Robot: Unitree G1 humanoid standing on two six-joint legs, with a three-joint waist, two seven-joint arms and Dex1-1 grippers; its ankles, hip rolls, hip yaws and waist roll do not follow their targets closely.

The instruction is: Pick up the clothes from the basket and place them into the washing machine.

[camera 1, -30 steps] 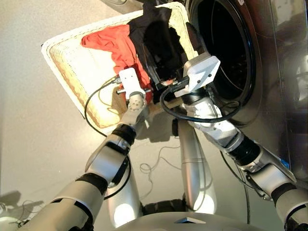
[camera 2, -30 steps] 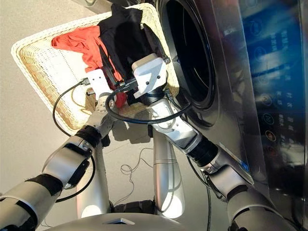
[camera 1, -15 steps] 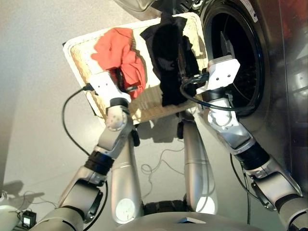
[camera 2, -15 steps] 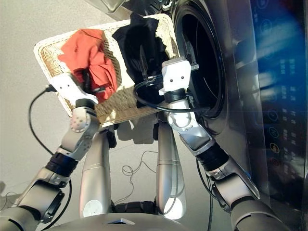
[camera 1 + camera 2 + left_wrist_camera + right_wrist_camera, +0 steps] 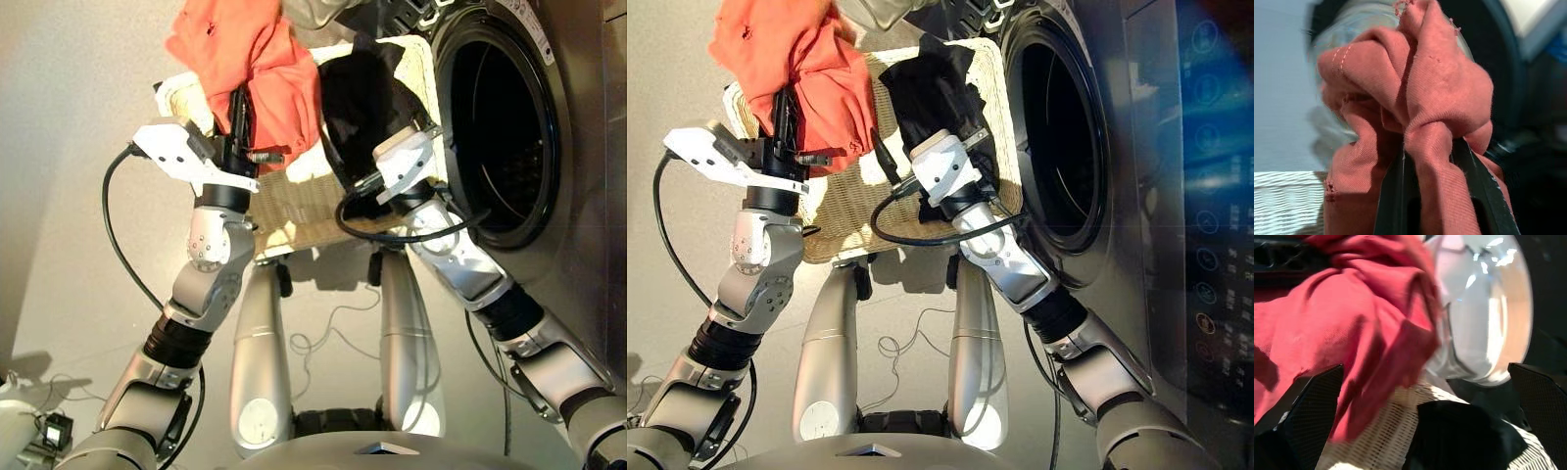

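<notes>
Red-orange garment point(image 5: 257, 61) hangs clamped in the left gripper point(image 5: 238, 117) above the basket point(image 5: 304, 201); the right gripper point(image 5: 1415, 396) gapes over the black garment point(image 5: 362, 98).

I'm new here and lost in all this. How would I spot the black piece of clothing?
Find the washing machine with its round opening. Right beside it sits a pale woven basket. The black garment lies in the basket at the end nearest the opening, dark and flat, unlike the red-orange garment lifted up by the left gripper.

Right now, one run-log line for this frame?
left hand: shut on red-orange garment, lifted above basket | right hand: open over black garment, in basket | washing machine: door open
</notes>
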